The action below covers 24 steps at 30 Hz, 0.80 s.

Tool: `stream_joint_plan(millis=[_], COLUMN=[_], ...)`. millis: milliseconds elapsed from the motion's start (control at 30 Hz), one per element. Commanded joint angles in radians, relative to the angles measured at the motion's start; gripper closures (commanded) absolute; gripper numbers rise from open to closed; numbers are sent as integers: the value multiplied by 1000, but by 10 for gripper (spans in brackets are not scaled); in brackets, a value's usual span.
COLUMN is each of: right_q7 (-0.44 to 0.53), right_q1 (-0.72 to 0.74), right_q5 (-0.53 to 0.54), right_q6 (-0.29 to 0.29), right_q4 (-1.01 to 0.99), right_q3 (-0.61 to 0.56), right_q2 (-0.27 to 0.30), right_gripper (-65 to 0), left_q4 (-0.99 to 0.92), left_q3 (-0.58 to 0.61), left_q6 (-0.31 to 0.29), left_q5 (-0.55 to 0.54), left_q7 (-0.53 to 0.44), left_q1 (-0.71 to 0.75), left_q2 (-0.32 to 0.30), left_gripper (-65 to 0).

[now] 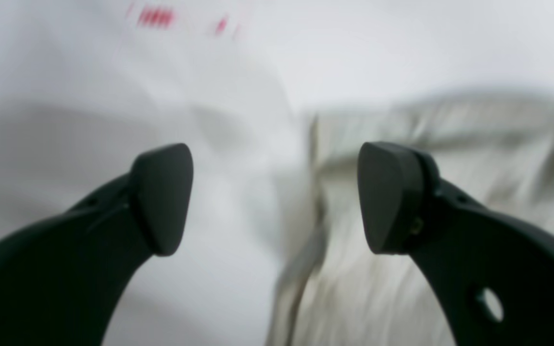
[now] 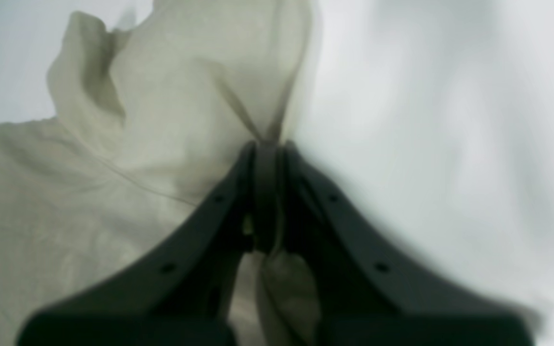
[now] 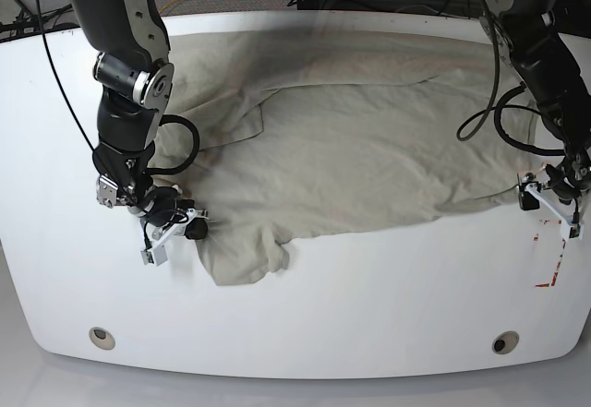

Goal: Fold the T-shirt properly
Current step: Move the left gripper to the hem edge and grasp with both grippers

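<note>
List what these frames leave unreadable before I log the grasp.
- Left wrist view: red marks on the table are smeared by blur.
- Right wrist view: right gripper is shut on the T-shirt; which part is unclear.

T-shirt (image 3: 369,158) spread on table (image 3: 369,305), between both arms.

Red marks on the table (image 1: 65,72) are too blurred to read.

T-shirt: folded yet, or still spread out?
Spread out. The T-shirt lies wrinkled, unfolded across the table; right gripper pinches one edge.
</note>
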Motion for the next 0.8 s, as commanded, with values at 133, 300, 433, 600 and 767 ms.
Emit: stream_joint_plan(millis=[133, 300, 433, 600, 767], right_q7=[-2, -4, -4, -4, -4], right_q1=[25, 24, 24, 22, 27], right_q5=[2, 4, 4, 5, 5], right_q6=[2, 2, 2, 2, 2], right_q4=[12, 12, 12, 12, 12], right_q3=[-1, -1, -1, -1, -1], right_q2=[7, 7, 10, 11, 7], right_gripper=[0, 0, 0, 0, 0], left_q4=[-176, -203, -209, -209, -209], left_q3=[48, 48, 81, 114, 116], left_q6=[0, 5, 5, 5, 5], left_q5=[-10, -9, -9, -9, -9], left_q7=[-75, -108, -125, -130, -184], left_q1=[-77, -77, -75, -69, -69], left_q2=[-17, -17, -17, -17, -17], left_gripper=[-501, -500, -500, -372, -100])
